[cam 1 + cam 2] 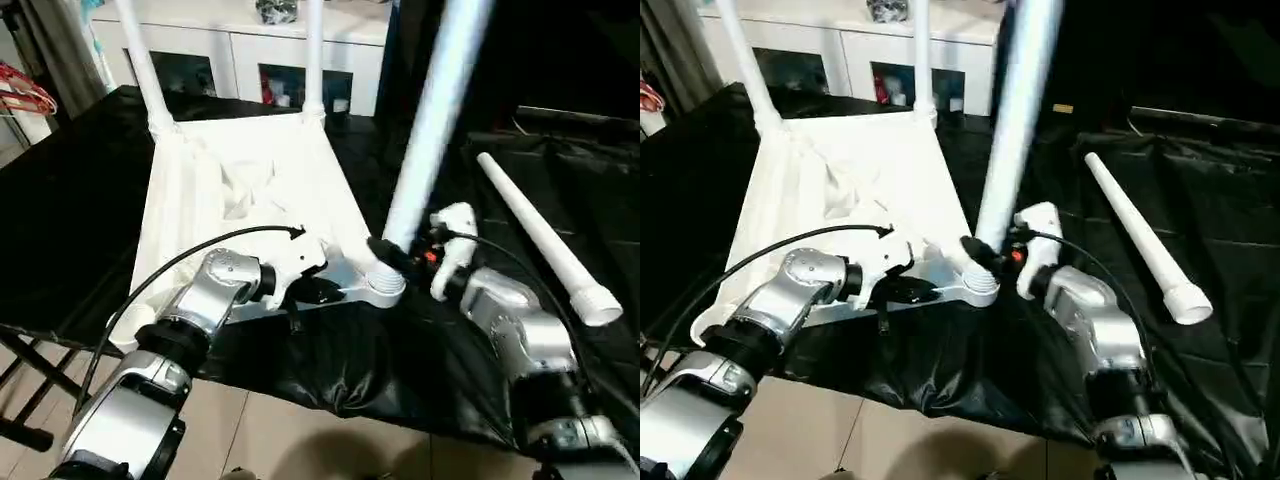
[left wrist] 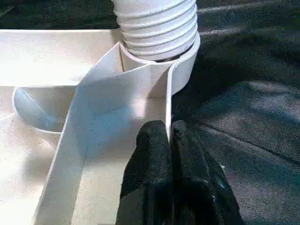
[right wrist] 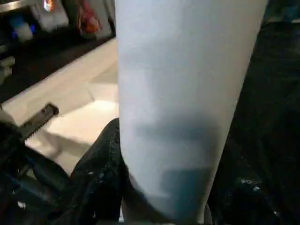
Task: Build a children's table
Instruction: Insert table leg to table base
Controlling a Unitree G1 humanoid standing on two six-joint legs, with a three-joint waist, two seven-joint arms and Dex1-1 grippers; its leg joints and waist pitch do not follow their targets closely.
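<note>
Screwing in the third leg (image 1: 425, 140): left gripper (image 2: 169, 140) pinched shut on the upturned tabletop's rim (image 2: 168, 101) (steadying it); right gripper (image 1: 392, 258) clasping that leg just above its near corner socket (image 1: 384, 287). Next, probably turning until the threads seat; beyond, two legs (image 1: 313, 55) upright at far corners, fourth leg (image 1: 545, 240) lying on black cloth (image 1: 380, 370).

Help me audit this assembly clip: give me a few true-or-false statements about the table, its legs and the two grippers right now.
1. The right gripper grips the near leg just above its corner socket. True.
2. All four legs stand in the table top. False: two far legs stand upright, and a loose leg lies on the black cloth.
3. The left gripper is shut on the top's thin rim wall. True.
4. The table top lies with its flat side up. False: its ribbed underside faces up.
</note>
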